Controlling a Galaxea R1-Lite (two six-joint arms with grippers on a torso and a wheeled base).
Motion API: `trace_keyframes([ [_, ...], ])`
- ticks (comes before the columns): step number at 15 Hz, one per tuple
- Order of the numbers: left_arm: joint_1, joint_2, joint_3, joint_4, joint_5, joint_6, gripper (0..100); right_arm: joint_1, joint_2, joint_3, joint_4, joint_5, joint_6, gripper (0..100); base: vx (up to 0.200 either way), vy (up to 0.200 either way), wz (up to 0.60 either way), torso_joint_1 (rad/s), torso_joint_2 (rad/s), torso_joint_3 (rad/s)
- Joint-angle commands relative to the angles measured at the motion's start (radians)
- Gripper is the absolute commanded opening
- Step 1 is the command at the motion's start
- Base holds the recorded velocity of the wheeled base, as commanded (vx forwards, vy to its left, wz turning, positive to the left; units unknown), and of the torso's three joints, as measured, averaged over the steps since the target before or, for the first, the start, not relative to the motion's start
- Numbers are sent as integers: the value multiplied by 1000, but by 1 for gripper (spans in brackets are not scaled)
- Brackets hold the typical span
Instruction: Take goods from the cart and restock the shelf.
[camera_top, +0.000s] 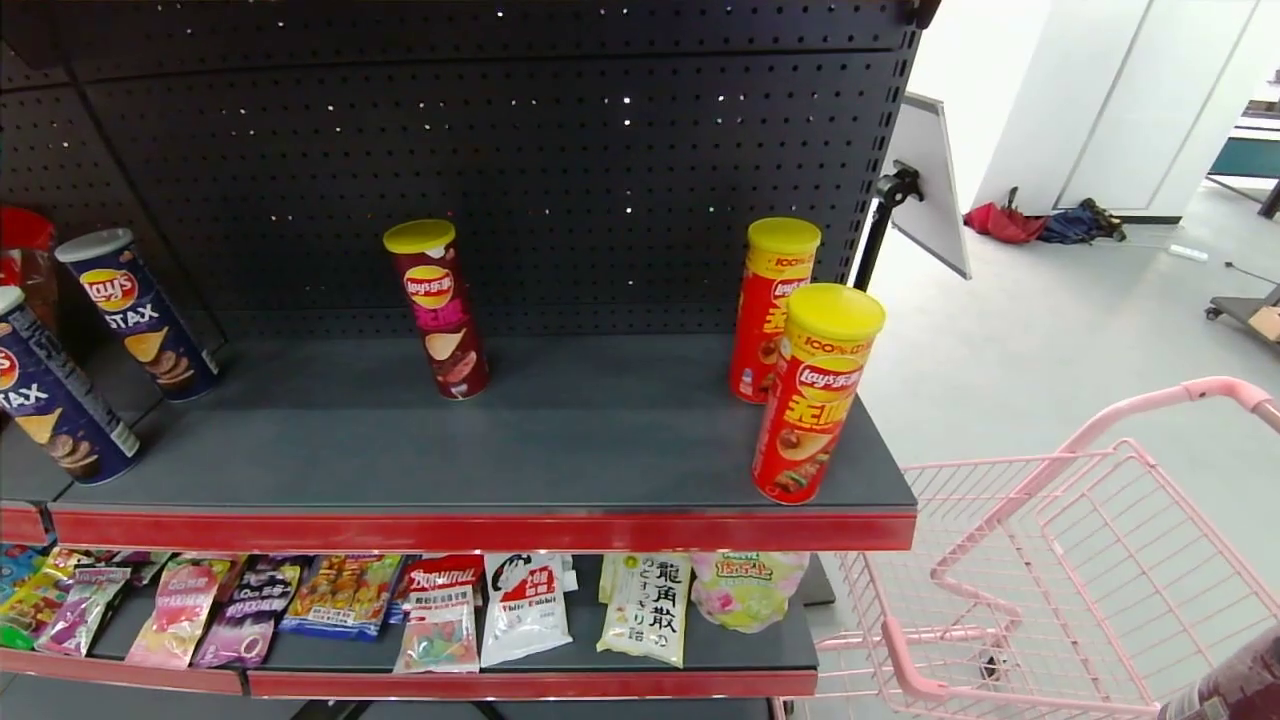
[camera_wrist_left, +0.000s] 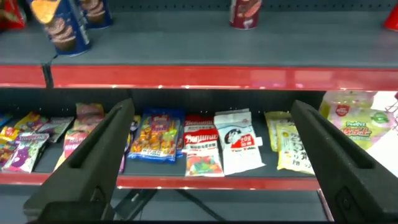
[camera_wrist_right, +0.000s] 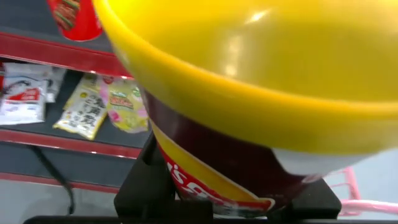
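My right gripper (camera_wrist_right: 230, 202) is shut on a maroon chip can with a yellow lid (camera_wrist_right: 249, 81), held close to the camera. Its maroon body (camera_top: 1225, 685) peeks in at the bottom right of the head view, beside the pink cart (camera_top: 1050, 560). The upper shelf board (camera_top: 560, 440) carries a matching maroon can (camera_top: 437, 310) at mid-back, and two red cans (camera_top: 818, 395) (camera_top: 772, 305) at its right end. My left gripper (camera_wrist_left: 211, 112) is open with nothing between its fingers (camera_wrist_left: 93, 168), facing the lower shelf's snack bags (camera_wrist_left: 202, 146).
Two blue cans (camera_top: 140, 315) (camera_top: 50, 400) stand at the shelf's left end. A wide bare stretch lies between the maroon and red cans. Several snack bags (camera_top: 440, 610) fill the lower shelf. A white board on a stand (camera_top: 930, 180) leans right of the shelf.
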Motion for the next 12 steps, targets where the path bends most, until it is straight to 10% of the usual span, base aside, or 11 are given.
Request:
trace_keyframes([
  [1, 0, 1, 0, 0, 1, 1, 100, 1, -89, 43, 4, 28, 14, 0, 0, 0, 0, 0, 0, 0],
  [12, 0, 1, 0, 0, -1, 1, 100, -2, -160, 94, 6, 21, 59, 0, 0, 182, 0, 0, 3, 3],
])
